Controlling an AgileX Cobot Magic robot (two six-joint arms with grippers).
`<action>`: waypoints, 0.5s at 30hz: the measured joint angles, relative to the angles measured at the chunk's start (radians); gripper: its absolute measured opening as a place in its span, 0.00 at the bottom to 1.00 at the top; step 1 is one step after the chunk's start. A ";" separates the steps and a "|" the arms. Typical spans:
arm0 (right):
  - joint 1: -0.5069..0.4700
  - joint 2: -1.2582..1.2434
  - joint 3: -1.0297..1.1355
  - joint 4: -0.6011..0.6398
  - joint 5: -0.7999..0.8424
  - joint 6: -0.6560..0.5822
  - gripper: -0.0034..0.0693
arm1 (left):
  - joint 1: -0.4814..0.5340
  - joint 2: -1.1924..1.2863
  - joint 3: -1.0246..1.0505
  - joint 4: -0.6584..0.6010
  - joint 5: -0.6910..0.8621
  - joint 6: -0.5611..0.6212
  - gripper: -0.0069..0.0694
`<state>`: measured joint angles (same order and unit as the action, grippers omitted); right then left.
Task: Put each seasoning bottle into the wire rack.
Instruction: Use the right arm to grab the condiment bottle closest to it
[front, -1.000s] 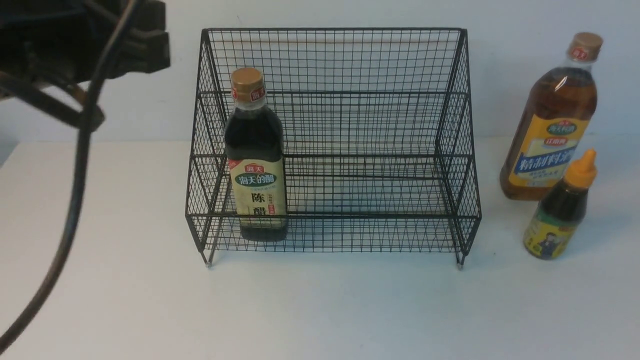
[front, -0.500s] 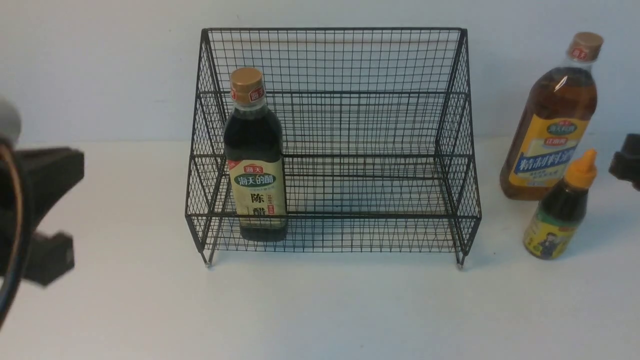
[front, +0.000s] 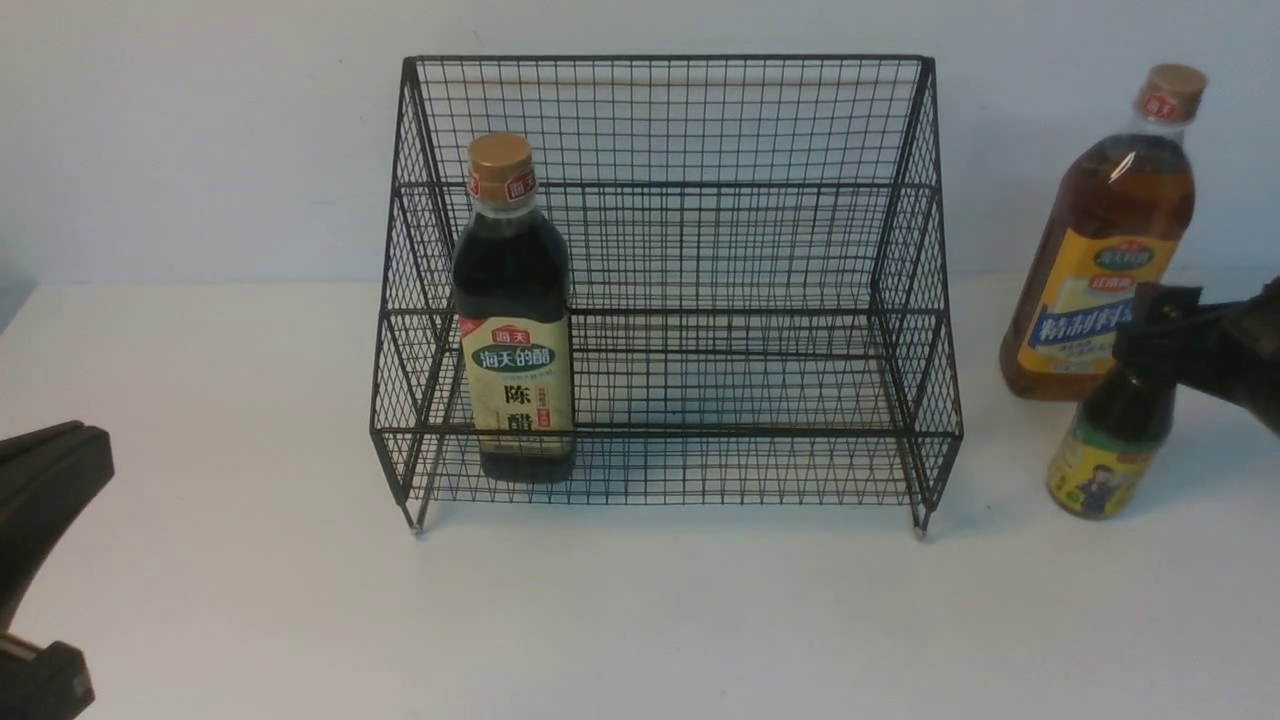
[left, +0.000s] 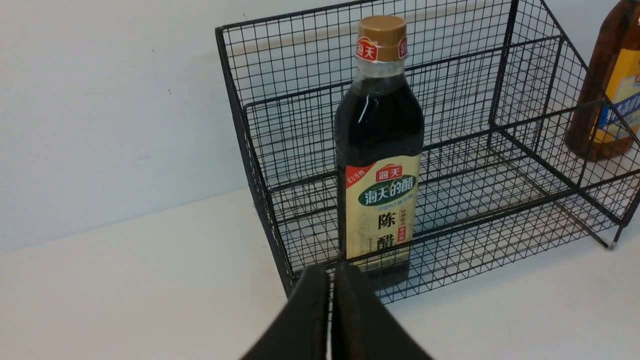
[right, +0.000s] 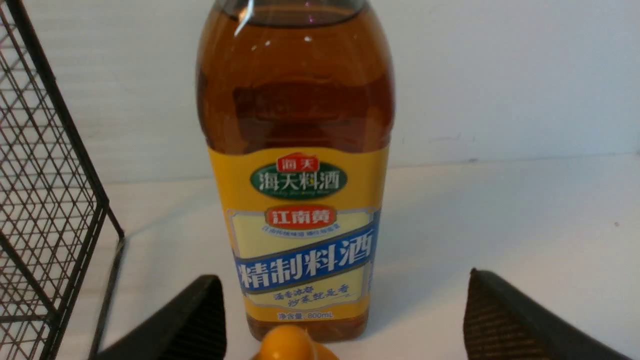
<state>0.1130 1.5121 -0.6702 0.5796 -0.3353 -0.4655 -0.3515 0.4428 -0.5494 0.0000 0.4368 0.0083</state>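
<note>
Right gripper (right: 342, 277) has moved in over the squeeze bottle (front: 1105, 465) at the right edge of the bench (front: 640, 620), jaws spread; the nozzle is now hidden in the front view. Left gripper (left: 330, 272) has withdrawn, jaws pressed together. Vinegar bottle (front: 515, 330) stands inside the wire rack (front: 750, 120).

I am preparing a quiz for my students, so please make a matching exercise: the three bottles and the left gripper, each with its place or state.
1 vinegar bottle
2 amber bottle
3 squeeze bottle
4 left gripper

A shut, empty
B standing in the wire rack
C on the table, nozzle inside the open right gripper
D on the table beside the rack, no gripper at it

Pairs: 1-B, 2-D, 3-C, 4-A.
</note>
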 joint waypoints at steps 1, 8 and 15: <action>0.000 0.008 -0.002 -0.007 0.001 0.005 0.85 | 0.000 0.000 0.000 0.000 0.000 0.000 0.08; 0.001 0.096 -0.033 -0.059 0.002 0.048 0.71 | 0.000 0.000 0.000 0.000 0.002 -0.002 0.08; 0.002 0.031 -0.033 -0.071 0.141 0.035 0.42 | 0.000 0.000 0.000 0.000 0.012 -0.002 0.08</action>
<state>0.1146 1.5435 -0.7034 0.5089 -0.1940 -0.4307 -0.3515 0.4424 -0.5494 0.0000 0.4492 0.0059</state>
